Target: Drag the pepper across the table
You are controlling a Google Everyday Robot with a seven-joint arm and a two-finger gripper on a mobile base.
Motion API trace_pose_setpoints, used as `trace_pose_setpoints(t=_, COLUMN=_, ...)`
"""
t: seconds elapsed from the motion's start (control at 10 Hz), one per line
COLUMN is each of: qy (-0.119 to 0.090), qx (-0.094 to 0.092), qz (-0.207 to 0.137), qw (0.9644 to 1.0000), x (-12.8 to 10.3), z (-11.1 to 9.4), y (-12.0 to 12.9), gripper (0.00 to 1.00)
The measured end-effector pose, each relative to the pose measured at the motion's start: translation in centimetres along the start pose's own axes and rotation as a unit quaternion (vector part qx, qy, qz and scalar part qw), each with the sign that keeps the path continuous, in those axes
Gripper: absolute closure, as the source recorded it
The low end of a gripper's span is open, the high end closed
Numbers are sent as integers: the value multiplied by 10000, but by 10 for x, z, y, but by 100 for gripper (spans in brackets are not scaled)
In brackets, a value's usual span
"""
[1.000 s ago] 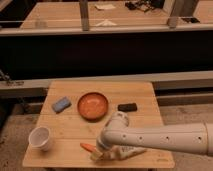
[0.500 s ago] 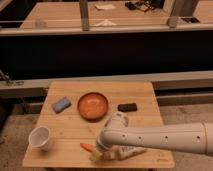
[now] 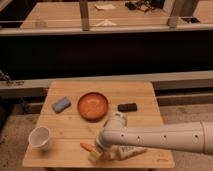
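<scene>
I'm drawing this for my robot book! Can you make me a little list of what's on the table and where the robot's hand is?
table: small, light wooden top
pepper: little, orange-red, lying near the front edge
hand: low at the pepper's right end, open
bowl: round, orange, mid-table
cup: white, front left corner
blue block: left of the bowl
black block: right of the bowl
white tube: front, partly hidden under the arm
</scene>
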Motion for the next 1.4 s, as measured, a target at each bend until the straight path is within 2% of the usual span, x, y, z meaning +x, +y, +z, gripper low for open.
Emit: trace_pose_setpoints(t=1.4, qy=53, qx=-138, qz=121, qw=9998, x=-6, z=0, y=9, gripper=21)
